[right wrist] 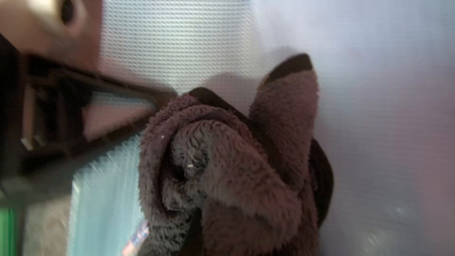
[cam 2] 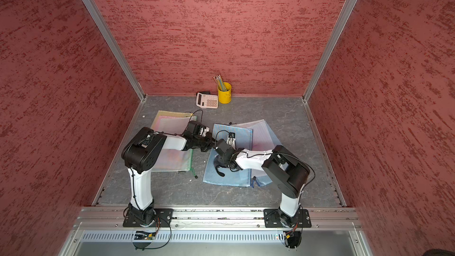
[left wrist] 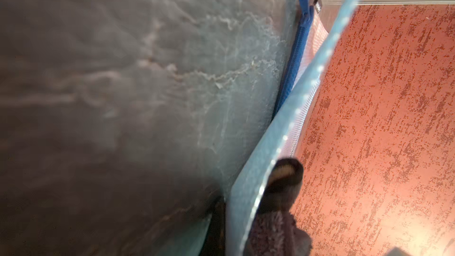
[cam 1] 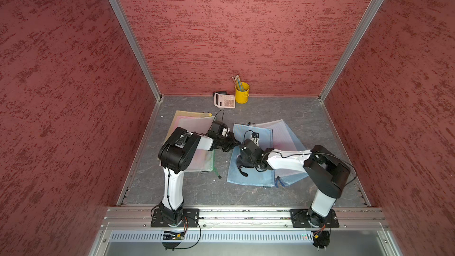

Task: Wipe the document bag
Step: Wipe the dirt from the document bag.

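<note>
Midway across the grey marbled tabletop (cam 1: 197, 190) lies the blue mesh document bag (cam 1: 256, 178), atop other pastel bags (cam 1: 286, 134); the right gripper (cam 1: 246, 160), clamped tight on a dark fleecy cloth (right wrist: 221, 168), presses it to the bag's face; the left gripper (cam 1: 233, 143) is closed on the bag's left edge, steadying it; wiping looks under way, and the next stroke likely calls for sweeping the cloth across untouched mesh without dragging the bag; beyond, a calculator (cam 1: 224, 100) and a yellow pencil pot (cam 1: 242, 93) stand against red textured walls (cam 1: 246, 33).
</note>
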Action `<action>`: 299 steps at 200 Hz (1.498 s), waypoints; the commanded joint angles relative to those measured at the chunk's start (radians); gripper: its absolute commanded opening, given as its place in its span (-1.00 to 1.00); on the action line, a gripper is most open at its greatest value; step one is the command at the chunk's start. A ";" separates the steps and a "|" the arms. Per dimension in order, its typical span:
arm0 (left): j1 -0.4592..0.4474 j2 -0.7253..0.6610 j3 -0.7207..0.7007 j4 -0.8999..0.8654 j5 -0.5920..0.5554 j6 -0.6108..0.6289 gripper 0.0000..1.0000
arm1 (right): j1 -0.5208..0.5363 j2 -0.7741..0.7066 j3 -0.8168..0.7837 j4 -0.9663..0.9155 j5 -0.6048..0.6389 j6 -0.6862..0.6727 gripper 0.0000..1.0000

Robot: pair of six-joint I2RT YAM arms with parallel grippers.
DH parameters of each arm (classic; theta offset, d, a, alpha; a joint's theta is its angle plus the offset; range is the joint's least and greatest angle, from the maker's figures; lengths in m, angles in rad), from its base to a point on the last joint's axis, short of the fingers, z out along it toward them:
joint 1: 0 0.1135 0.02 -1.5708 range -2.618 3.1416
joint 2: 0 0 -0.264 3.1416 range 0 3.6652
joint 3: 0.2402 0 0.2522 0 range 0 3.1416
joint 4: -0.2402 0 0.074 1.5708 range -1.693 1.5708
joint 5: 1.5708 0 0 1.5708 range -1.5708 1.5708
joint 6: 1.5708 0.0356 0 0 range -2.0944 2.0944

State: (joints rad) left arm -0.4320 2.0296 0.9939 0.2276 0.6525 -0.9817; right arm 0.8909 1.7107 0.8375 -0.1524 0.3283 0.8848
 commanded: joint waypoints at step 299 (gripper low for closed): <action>-0.004 -0.249 -0.024 -0.495 -0.072 0.293 -1.00 | -0.278 -0.134 0.113 -0.358 0.005 -0.282 -1.00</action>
State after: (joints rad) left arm -0.4126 1.8698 0.8959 -0.0364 0.6701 -0.7719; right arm 0.7113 1.6157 0.9798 -0.4278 0.3046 0.5846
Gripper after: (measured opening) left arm 0.054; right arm 0.119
